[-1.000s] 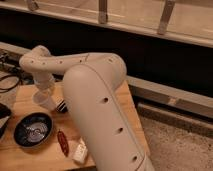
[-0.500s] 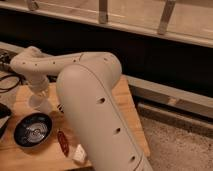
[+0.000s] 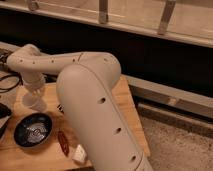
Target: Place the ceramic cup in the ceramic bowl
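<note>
The dark ceramic bowl [image 3: 32, 131] with pale swirl marks sits on the wooden table [image 3: 125, 100] at the front left. My gripper [image 3: 35, 102] hangs from the white arm above the table, just behind and above the bowl. It holds the small white ceramic cup [image 3: 36, 104], lifted off the table. The big white arm link covers the middle of the table.
A red-brown oblong item [image 3: 63, 143] and a small white item [image 3: 80, 154] lie right of the bowl near the front edge. Black cables [image 3: 7, 82] and a dark object [image 3: 3, 112] are at the left edge. A dark counter front runs behind the table.
The gripper with the cup has moved left across the table, toward the spot behind the bowl. The bowl and the small items have not moved.
</note>
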Available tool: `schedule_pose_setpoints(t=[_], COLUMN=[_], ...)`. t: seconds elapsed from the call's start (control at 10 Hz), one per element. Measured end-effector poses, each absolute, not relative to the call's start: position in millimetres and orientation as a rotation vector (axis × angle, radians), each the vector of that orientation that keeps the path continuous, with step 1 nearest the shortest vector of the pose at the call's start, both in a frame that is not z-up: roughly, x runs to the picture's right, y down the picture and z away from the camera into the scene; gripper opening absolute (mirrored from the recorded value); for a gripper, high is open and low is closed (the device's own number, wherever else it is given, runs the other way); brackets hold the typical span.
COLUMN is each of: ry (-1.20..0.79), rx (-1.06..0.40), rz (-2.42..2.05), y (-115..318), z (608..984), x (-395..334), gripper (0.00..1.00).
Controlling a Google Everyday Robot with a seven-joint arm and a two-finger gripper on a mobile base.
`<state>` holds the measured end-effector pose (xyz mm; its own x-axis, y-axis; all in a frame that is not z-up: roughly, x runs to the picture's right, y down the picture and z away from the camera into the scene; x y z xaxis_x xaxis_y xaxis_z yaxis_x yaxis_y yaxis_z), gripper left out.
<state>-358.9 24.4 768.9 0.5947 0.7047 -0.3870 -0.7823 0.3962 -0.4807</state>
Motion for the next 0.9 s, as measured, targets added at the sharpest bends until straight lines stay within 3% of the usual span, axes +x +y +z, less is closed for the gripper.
schedule_pose_setpoints(t=[0.4,0.6,0.9], ry=[0.078,0.121,0.127], rx=[-0.752,-0.835,-0.797], rz=[0.93,0.901,0.854], y=[28,38,44], z=[763,762,756], x=[-381,-382,-389], gripper=[0.01,0.08,0.08])
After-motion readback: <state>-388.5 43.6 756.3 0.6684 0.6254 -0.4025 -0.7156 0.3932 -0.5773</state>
